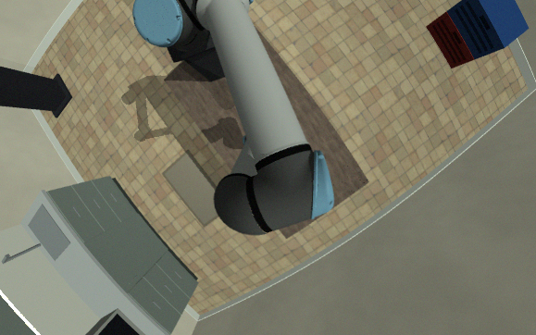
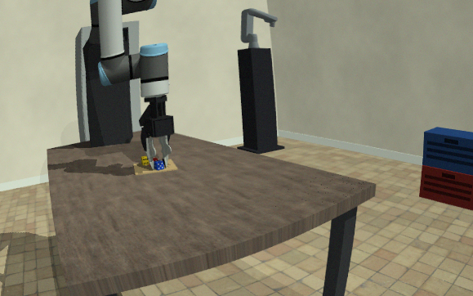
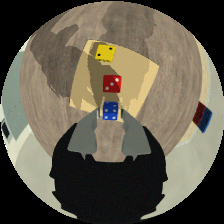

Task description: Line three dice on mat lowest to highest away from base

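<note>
The yellow die [image 2: 145, 160] [image 3: 105, 52], two on top, sits flat at the back of the tan mat [image 2: 140, 170] [image 3: 142, 75], the end toward the robot's base. The red die [image 2: 155, 159] [image 3: 112, 84], three on top, sits on the middle of the mat, partly hidden by a finger in the exterior view. The blue die [image 2: 159, 165] [image 3: 110, 109], several pips on top, sits at the mat's front edge; whether it is fully on is hidden. My gripper [image 2: 158, 167] [image 3: 110, 109] is open, its fingers on both sides of the blue die with narrow gaps.
The mat lies on the brown wooden table [image 1: 341, 162] [image 2: 203, 213]. The arm hides the dice in the top view. The red die stands just behind the blue one. Blue and red crates [image 2: 453, 168] stand on the floor, away from the table.
</note>
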`<state>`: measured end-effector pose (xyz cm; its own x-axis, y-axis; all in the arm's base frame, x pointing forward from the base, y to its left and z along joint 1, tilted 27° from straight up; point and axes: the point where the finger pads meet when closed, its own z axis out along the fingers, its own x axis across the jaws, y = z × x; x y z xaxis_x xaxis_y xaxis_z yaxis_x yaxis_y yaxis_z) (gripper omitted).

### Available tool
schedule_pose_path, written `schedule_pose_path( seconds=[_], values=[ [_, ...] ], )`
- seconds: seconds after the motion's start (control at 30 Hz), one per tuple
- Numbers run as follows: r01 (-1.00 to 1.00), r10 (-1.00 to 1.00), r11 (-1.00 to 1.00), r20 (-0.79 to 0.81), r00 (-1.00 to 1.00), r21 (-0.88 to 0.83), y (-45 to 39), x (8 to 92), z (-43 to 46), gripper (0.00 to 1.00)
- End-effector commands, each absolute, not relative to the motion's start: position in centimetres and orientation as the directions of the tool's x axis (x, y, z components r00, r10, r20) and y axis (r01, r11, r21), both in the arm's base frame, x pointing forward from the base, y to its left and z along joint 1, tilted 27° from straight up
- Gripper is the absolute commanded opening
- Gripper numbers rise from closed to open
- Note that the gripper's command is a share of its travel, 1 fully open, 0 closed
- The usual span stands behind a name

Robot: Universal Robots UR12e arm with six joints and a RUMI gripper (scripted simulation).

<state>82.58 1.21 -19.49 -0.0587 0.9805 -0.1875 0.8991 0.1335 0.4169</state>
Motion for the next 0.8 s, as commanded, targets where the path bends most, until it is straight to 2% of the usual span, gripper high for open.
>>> schedule_pose_path(
  seconds=[0.0,0.77],
  values=[
    [0.899,0.980,0.134,-0.188,-0.059,0.418,1.3,82.5,-19.3,0.24],
    [0.899,0.980,0.134,-0.188,-0.059,0.418,2.5,78.8,-11.7,0.24]
  ],
)
